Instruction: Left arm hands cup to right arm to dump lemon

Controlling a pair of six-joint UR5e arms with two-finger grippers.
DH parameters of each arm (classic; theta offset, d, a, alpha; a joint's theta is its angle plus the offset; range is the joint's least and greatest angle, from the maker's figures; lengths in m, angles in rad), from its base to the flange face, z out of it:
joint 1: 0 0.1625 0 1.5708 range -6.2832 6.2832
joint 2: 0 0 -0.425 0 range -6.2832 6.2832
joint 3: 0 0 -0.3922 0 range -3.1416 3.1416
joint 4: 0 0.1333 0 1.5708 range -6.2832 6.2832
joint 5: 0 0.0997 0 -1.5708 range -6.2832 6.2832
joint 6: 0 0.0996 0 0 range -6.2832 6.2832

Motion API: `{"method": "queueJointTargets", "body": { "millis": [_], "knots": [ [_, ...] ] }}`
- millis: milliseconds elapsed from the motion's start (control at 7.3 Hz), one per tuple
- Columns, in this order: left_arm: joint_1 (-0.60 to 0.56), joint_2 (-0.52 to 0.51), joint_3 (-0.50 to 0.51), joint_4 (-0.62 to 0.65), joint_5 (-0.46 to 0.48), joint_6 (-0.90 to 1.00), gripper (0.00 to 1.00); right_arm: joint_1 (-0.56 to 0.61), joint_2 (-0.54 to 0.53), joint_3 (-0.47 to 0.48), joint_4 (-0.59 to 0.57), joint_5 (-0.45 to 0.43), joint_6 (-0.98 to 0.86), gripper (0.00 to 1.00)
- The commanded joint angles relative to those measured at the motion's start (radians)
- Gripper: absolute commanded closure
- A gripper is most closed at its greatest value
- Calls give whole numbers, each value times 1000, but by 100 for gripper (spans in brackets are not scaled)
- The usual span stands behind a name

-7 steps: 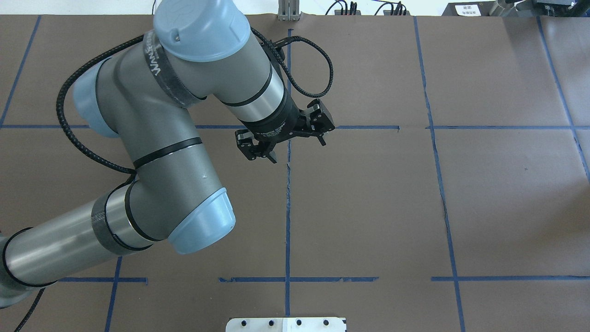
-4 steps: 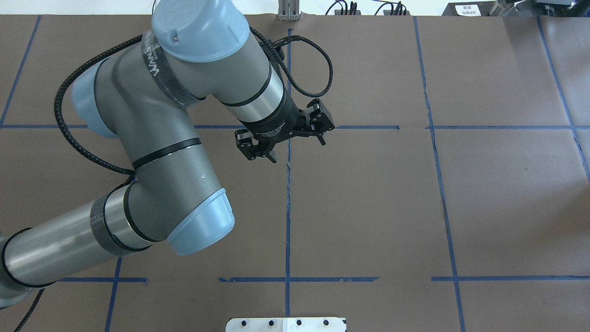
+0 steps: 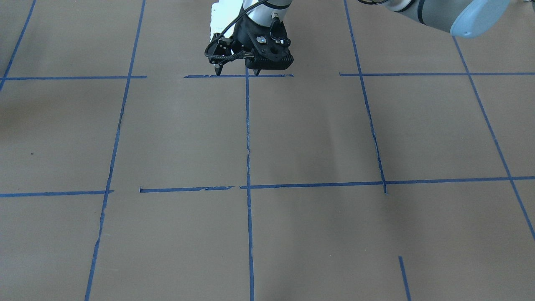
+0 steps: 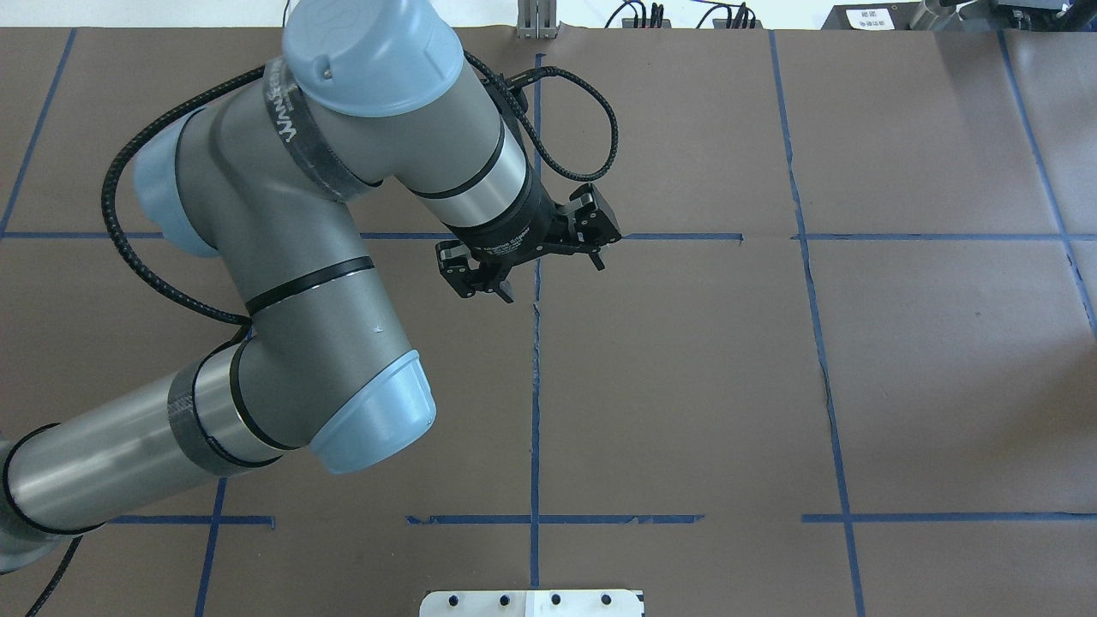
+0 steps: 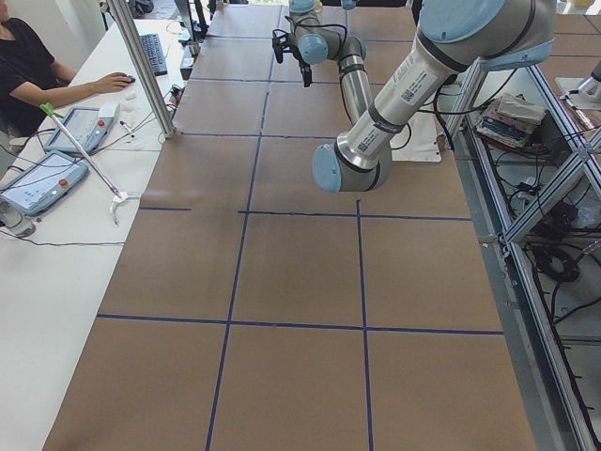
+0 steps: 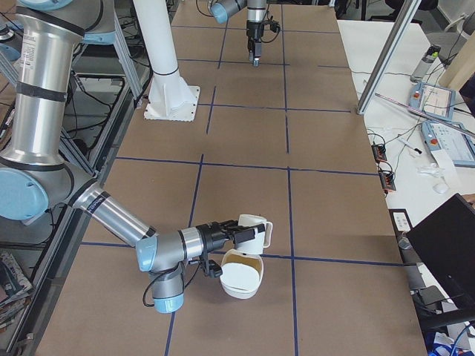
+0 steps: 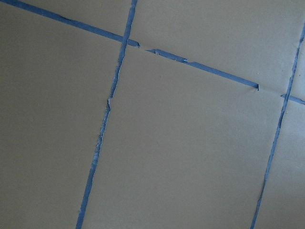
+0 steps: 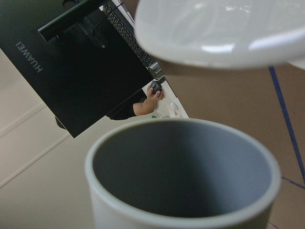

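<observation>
Jaws of the left gripper (image 3: 236, 73) hang spread wide and empty above the taped brown table (image 3: 313, 133) in the front-facing view, and the overhead view shows the same gap. From the right-side camera the cup (image 6: 256, 231) is held up in the right gripper (image 6: 236, 236), close to a white bowl (image 6: 239, 291). The right wrist view looks into the cup's grey inside, bowl rim near.
</observation>
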Motion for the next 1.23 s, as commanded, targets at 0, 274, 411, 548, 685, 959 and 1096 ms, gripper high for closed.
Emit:
{"method": "queueJointTargets", "body": {
  "millis": [0,274,411,548,685,959,1096],
  "knots": [
    [-1,10,-1,0,-2,1,0,-7,3,88,-65,1,-26,71],
    [-1,13,-1,0,0,1,0,-39,4,128,-79,1,-42,70],
    [-1,13,-1,0,0,1,0,-62,4,163,-126,1,-95,70],
    [-3,13,-1,0,0,1,0,-89,13,227,-219,-7,-167,70],
    [-3,16,-1,0,-2,1,0,-120,16,303,-326,-7,-240,70],
    [-4,22,0,0,0,2,0,-227,83,356,-452,-19,-493,69],
    [-7,22,6,0,0,4,0,-272,134,358,-517,-42,-645,67]
  ]
}}
